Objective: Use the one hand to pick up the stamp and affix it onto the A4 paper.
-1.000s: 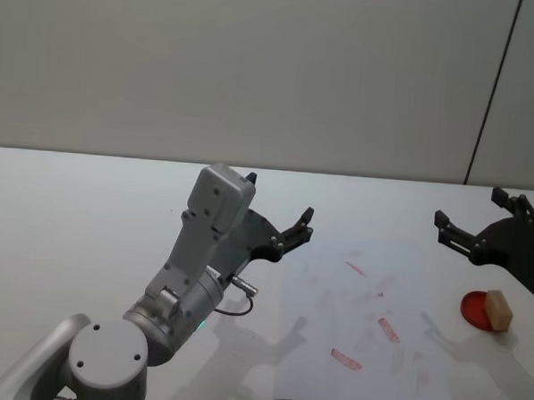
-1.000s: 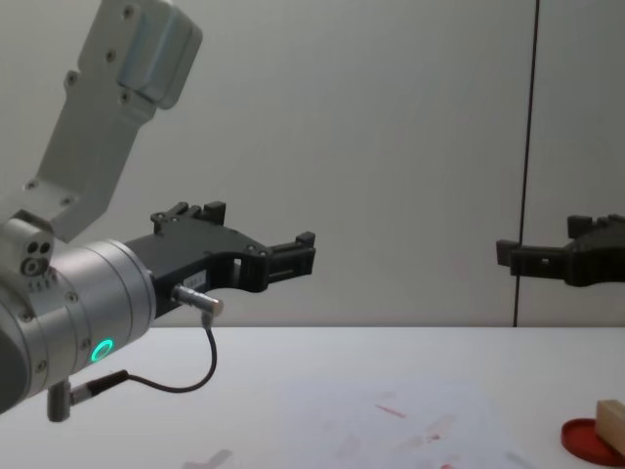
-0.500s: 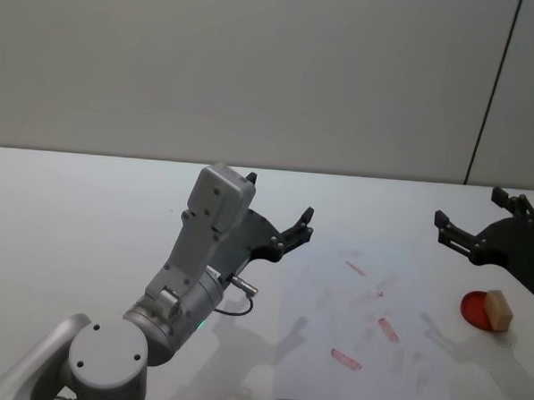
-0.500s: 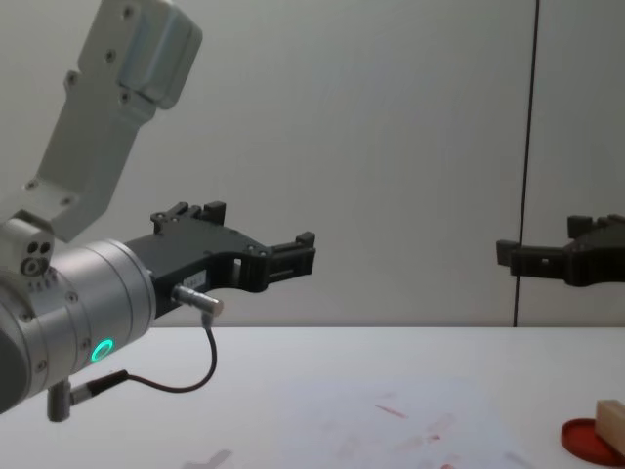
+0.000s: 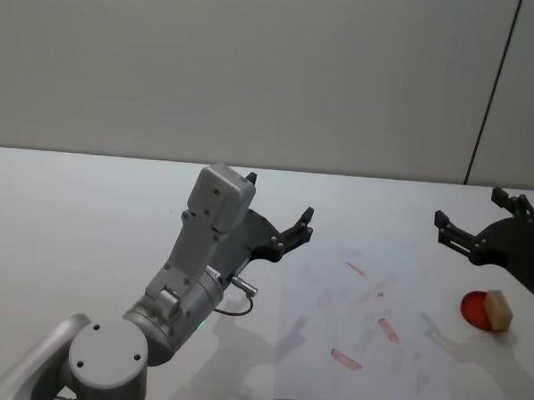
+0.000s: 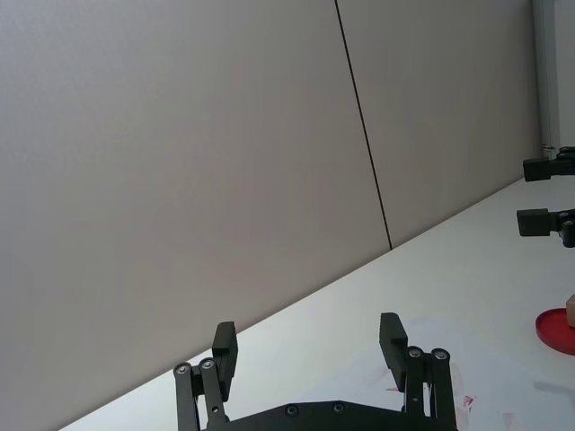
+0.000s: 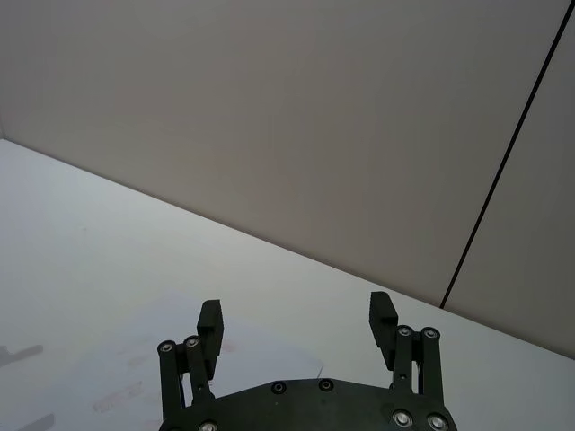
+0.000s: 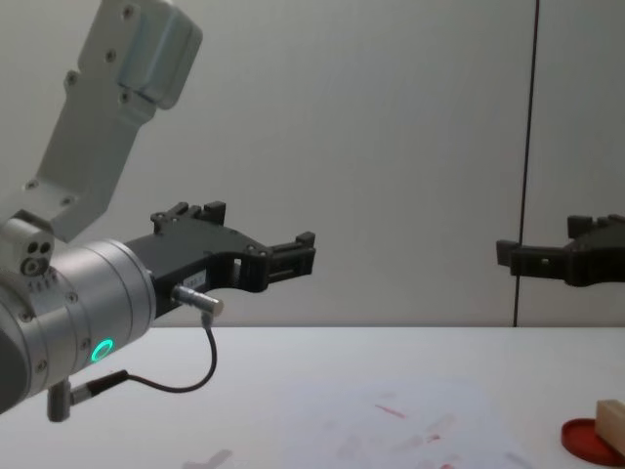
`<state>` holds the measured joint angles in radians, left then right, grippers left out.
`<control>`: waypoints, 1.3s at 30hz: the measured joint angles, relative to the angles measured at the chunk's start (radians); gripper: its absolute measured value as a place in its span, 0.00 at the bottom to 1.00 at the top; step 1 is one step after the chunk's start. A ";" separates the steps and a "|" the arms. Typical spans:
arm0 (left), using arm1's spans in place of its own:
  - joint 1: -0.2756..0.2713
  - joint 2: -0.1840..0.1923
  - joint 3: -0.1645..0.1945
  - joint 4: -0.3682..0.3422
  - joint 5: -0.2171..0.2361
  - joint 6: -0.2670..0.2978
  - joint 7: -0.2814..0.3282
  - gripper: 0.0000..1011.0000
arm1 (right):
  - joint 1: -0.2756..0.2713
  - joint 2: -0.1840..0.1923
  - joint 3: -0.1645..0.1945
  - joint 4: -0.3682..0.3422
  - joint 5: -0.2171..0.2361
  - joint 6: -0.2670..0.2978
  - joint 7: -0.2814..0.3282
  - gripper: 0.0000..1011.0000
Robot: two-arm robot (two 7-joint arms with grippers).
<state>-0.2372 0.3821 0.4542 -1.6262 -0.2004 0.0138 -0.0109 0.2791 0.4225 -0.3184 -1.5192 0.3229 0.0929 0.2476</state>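
Note:
The stamp (image 5: 498, 311), a small tan wooden block, rests on the round red ink pad (image 5: 474, 308) at the table's right; it also sits low at the chest view's right edge (image 8: 611, 422). The A4 paper (image 5: 363, 330) lies flat mid-table with red smudges on it. My right gripper (image 5: 469, 206) hovers open and empty above the table, just behind the stamp and apart from it; its fingers (image 7: 382, 310) spread wide in its wrist view. My left gripper (image 5: 281, 196) is open, held high left of the paper, on the arm with the green-lit ring.
The bulky silver left arm (image 5: 191, 277) with a looping cable rises from the front left and takes up space beside the paper's left edge. A plain wall (image 5: 256, 74) stands behind the white table (image 5: 69, 208).

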 joint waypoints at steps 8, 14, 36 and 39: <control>0.000 0.000 0.000 0.000 0.000 0.000 0.000 0.99 | 0.000 0.000 0.000 0.000 0.000 0.000 0.000 0.99; 0.000 0.000 0.000 0.000 0.000 0.000 0.000 0.99 | 0.000 0.000 0.000 0.000 0.000 0.000 0.000 0.99; 0.000 0.000 0.000 0.000 0.000 0.000 0.000 0.99 | -0.018 0.017 0.008 -0.019 0.025 0.108 -0.003 0.99; 0.000 0.000 0.000 0.000 0.000 0.000 0.000 0.99 | -0.024 0.021 0.009 -0.027 0.030 0.138 -0.008 0.99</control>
<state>-0.2372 0.3821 0.4542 -1.6262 -0.2004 0.0138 -0.0109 0.2550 0.4435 -0.3099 -1.5462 0.3531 0.2307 0.2394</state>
